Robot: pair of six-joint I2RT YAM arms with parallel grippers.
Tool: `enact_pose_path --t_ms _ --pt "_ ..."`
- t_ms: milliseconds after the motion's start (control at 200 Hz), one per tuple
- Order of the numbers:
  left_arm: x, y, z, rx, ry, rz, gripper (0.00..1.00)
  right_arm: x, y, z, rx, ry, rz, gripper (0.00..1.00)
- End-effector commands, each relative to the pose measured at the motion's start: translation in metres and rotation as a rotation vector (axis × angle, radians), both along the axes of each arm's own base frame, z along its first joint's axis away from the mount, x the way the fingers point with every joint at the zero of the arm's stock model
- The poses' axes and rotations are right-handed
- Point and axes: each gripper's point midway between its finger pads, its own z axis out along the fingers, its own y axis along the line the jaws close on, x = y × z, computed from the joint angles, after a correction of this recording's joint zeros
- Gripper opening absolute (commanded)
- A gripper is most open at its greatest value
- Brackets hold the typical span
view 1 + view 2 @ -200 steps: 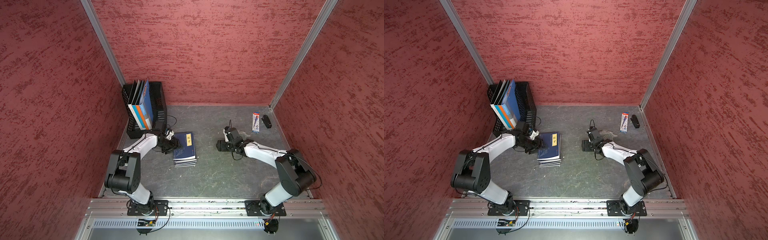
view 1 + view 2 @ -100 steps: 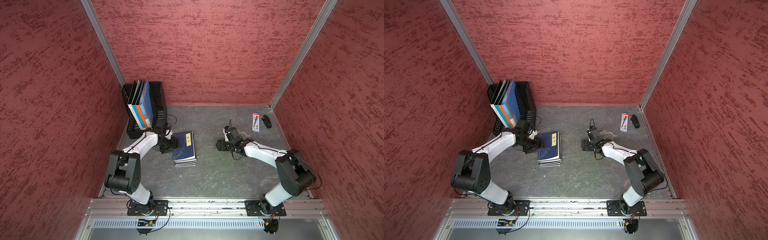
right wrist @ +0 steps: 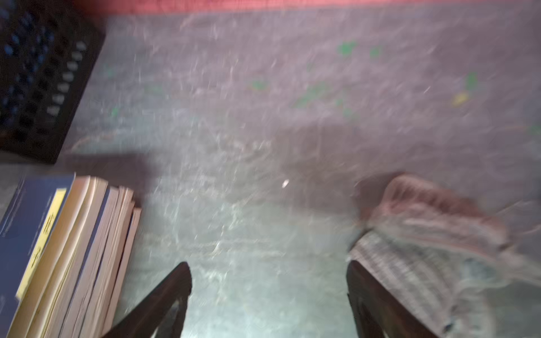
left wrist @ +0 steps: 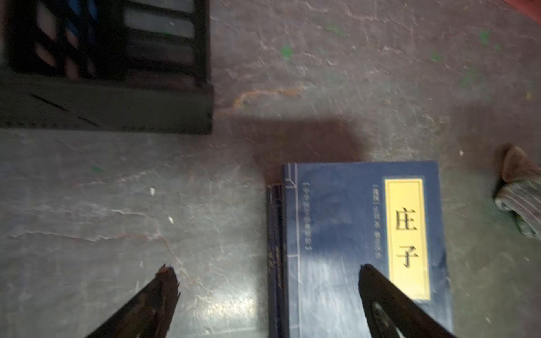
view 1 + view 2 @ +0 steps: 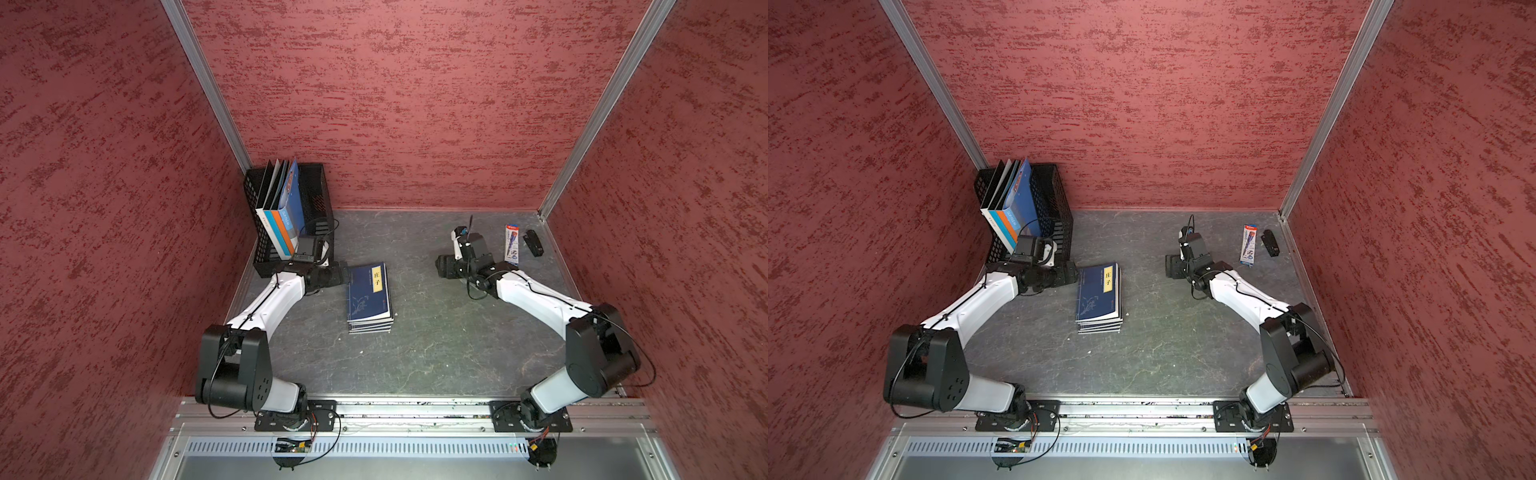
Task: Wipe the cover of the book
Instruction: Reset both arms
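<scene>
Here the book (image 5: 368, 299) lies flat, long axis front-to-back — title rearward; left gripper (image 4: 267, 269), right gripper (image 3: 268, 264) both released.

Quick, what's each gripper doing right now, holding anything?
Left gripper: open, holding nothing.
Right gripper: open, holding nothing; cloth beside one finger.

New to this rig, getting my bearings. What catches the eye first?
A stack of blue books, yellow label on top, lies mid-table, the open left end effector at its edge. The open right end effector is beside a striped cloth; a black rack stands in the far left corner.
</scene>
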Motion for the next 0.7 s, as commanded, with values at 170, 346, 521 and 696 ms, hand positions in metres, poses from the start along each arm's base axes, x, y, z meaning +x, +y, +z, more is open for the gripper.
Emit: enact_pose_path --t_ms 170,346,521,696 --pt "0.031 0.056 0.008 0.097 -0.242 0.097 1.00 0.031 -0.078 0.049 -0.039 -0.253 -0.187 0.96" --pt "0.032 0.072 0.003 0.086 -0.318 0.123 1.00 0.029 -0.115 0.044 -0.079 -0.330 -0.279 0.98" --pt "0.034 0.079 0.004 0.118 -0.410 0.140 1.00 0.015 -0.149 0.019 -0.122 -0.361 -0.369 0.98" --pt "0.036 0.087 0.010 0.160 -0.519 0.167 1.00 -0.006 -0.185 0.012 -0.118 -0.458 -0.465 0.99"
